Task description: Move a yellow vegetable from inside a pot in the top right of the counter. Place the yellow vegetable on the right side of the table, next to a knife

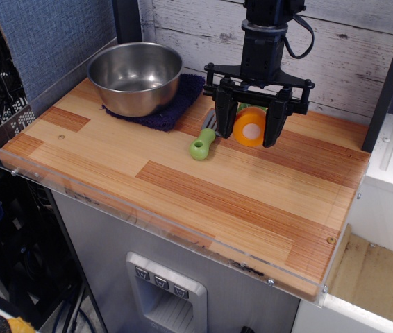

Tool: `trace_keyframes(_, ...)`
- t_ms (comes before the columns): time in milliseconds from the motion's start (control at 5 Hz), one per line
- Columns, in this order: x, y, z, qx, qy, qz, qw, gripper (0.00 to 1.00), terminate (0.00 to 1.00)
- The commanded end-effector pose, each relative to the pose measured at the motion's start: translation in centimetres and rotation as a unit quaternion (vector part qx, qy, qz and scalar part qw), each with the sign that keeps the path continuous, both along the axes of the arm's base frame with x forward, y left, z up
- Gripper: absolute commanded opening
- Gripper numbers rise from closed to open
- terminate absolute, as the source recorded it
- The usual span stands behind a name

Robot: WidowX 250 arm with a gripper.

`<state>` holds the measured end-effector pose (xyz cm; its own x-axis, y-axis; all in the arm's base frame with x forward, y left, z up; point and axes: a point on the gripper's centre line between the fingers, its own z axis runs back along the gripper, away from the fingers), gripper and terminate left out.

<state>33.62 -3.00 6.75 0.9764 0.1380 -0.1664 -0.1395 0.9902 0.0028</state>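
Whitewashed planks back the striped table (pixel 182 173), and the gripper (pixel 250 128) hangs low with its jaws spread wide either side of the vegetable (pixel 250 127), which is held above the wood just beside the green-handled spatula (pixel 204 141), well clear of the empty pot (pixel 135 75). Looks like the placing step; the fingers still hold it, and next comes lowering it to the wood. Its pale cut face points toward the camera, green stem toward the wall, long axis running front to back.

Single fixed cam, set high off the near-right corner, looking down and left across the whole table (pixel 182 187) at mid range, pot (pixel 135 75) far left, gripper (pixel 251 128) far centre, plank wall (pixel 196 28) behind.
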Motion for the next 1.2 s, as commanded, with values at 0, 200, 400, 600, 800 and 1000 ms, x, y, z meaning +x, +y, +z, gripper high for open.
trace_keyframes(0, 0.0, -0.1, 1.7, -0.001, -0.007, -0.007, 1.0000, 1.00, 0.00)
trace_keyframes(200, 0.0, -0.1, 1.8, 0.001, 0.002, -0.008, 1.0000, 1.00, 0.00)
trace_keyframes(400, 0.0, 0.0, 1.8, 0.009, 0.001, -0.003, 1.0000, 1.00, 0.00)
trace_keyframes(600, 0.5, -0.2, 1.3, 0.011, -0.073, 0.022, 0.9970, 1.00, 0.00)
trace_keyframes(800, 1.6, -0.4, 0.7, 0.014, -0.173, 0.064, 0.9828, 1.00, 0.00)
trace_keyframes(1000, 2.0, -0.5, 0.5, 0.017, -0.212, 0.091, 0.9729, 1.00, 0.00)
